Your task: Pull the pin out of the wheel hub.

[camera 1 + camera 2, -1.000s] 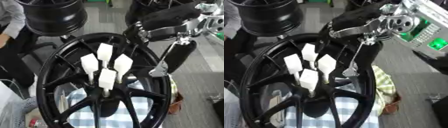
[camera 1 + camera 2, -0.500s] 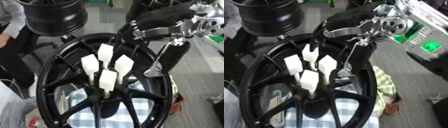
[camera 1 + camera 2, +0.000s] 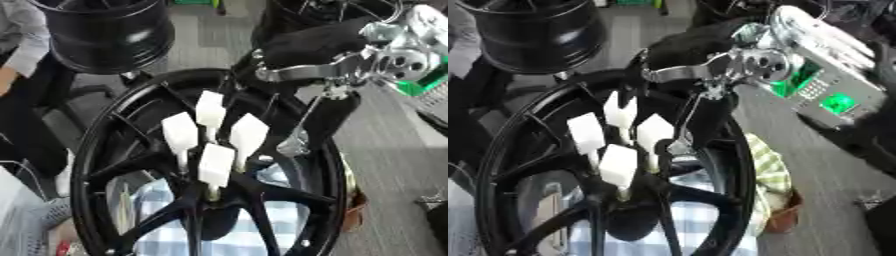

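Observation:
A big black wheel hub (image 3: 105, 165) fills the middle of both views. Several white flat-headed pins (image 3: 214, 165) stand upright in a cluster at its centre. My right hand (image 3: 337, 115) comes in from the upper right over the rim. One straight black finger hangs down inside the rim, just right of the pins and apart from them. It holds nothing. The rest of the hand is a second black finger reaching over the rim towards the back pin, and a silver palm. My left hand shows in no view.
A second black wheel (image 3: 105, 35) stands at the back left, with a person's sleeve (image 3: 22, 30) beside it. A blue checked cloth (image 3: 262, 235) lies under the hub, and a green striped cloth (image 3: 767, 170) lies at its right.
My right hand has come slightly left and lower, nearer to the pins. The pins stand as before.

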You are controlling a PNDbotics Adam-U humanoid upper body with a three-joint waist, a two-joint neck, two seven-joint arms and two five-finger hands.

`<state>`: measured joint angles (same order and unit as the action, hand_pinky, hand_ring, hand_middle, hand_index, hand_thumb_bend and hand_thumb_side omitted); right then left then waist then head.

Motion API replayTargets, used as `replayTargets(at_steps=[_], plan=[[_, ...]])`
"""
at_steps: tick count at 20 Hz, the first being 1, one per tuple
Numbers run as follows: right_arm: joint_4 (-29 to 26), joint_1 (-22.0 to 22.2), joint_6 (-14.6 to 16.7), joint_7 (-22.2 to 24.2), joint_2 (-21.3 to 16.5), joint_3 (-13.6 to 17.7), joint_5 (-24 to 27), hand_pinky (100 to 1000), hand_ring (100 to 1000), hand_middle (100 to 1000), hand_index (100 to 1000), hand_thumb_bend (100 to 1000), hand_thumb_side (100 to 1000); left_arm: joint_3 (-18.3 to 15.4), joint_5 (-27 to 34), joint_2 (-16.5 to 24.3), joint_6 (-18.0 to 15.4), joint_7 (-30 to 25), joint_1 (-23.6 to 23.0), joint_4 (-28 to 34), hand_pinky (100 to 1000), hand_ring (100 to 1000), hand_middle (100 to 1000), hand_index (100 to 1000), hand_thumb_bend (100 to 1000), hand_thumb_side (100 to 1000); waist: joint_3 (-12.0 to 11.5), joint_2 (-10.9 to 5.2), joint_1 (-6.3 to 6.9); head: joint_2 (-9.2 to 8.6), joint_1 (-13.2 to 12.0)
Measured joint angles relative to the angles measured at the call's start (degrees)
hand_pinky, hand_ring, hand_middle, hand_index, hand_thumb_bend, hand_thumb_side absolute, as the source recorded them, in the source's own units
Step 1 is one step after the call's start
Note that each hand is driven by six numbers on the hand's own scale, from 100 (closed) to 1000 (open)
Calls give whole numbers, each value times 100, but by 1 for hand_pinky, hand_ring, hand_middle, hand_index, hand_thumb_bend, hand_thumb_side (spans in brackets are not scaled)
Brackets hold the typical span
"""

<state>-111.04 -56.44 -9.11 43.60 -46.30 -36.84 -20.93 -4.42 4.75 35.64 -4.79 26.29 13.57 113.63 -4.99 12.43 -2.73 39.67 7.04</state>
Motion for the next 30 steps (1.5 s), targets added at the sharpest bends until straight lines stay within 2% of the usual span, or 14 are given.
replayTargets(at_steps=[6, 7, 17, 23, 30], plan=[[199, 69, 31, -192, 99, -62, -130, 855, 832, 792, 828, 307, 210, 1, -2, -45, -6, -10, -3, 0, 741, 837, 761, 888, 396, 721, 5, 36, 19, -50, 23], [225, 81, 42, -221, 113, -64, -140, 853, 826, 785, 822, 313, 180, 1, -2, -45, -7, -11, -3, 0, 741, 838, 761, 887, 399, 715, 5, 36, 19, -51, 23], [457, 230, 186, -268, 167, -119, -259, 848, 811, 769, 804, 275, 100, 31, 0, -51, -1, -24, -10, 0, 741, 838, 759, 880, 388, 725, 11, 86, 35, -52, 25], [569, 262, 294, -193, 183, -132, -286, 849, 814, 773, 812, 314, 100, 33, 6, -96, -8, -31, -11, 0, 741, 839, 755, 876, 384, 726, 12, 111, 35, -52, 24], [864, 354, 465, -178, 269, -136, -421, 849, 815, 774, 814, 306, 100, 34, 19, -98, -23, -46, -11, 0, 742, 840, 750, 871, 380, 727, 10, 142, 53, -52, 23]])
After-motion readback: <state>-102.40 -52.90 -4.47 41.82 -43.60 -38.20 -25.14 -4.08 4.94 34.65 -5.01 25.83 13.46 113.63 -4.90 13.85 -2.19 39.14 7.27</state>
